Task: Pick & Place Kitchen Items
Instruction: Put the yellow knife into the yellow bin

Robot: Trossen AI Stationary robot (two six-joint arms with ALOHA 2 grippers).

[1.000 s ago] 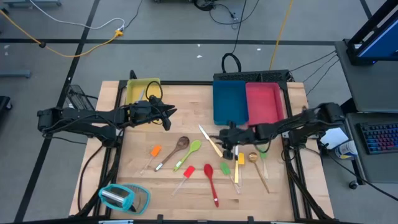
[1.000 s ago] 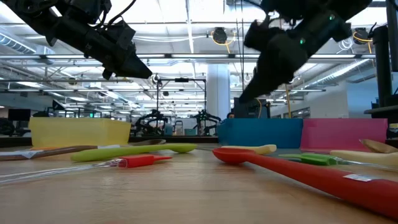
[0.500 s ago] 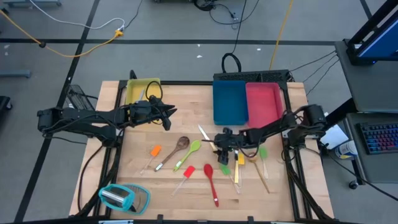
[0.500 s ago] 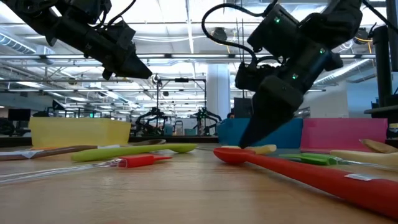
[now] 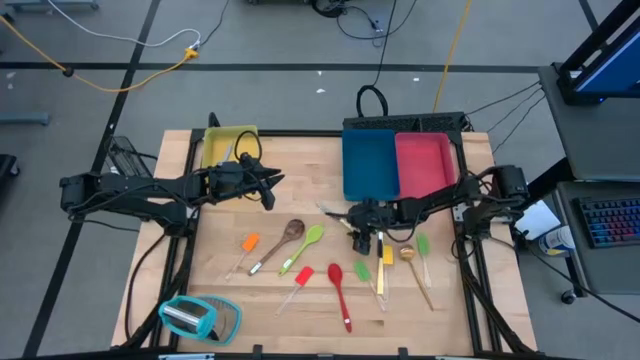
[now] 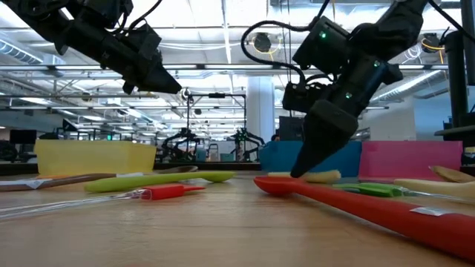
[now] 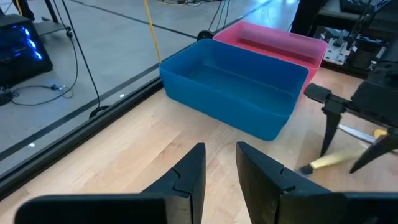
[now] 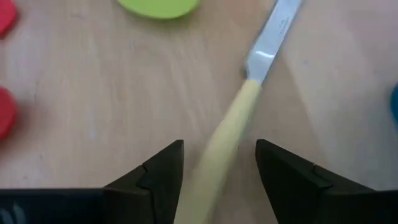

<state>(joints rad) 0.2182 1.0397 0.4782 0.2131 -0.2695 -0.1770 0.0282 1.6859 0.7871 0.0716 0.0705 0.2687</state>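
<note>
Right hand (image 5: 358, 221) sat low over worktop (image 5: 290, 205), fingers parted astride cream-handled knife (image 8: 239, 118), nothing gripped yet; knife lay flat near blue tray (image 5: 369, 165), straddled for pickup. Left hand (image 5: 268, 187) waited left, fingers slightly apart, empty.

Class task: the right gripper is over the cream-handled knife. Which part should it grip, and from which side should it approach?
Probably the cream handle of the knife, from straight above. It lies flat on the table, and the handle is thicker than the thin blade. The open right gripper already straddles it crosswise, one finger on each side.
</note>
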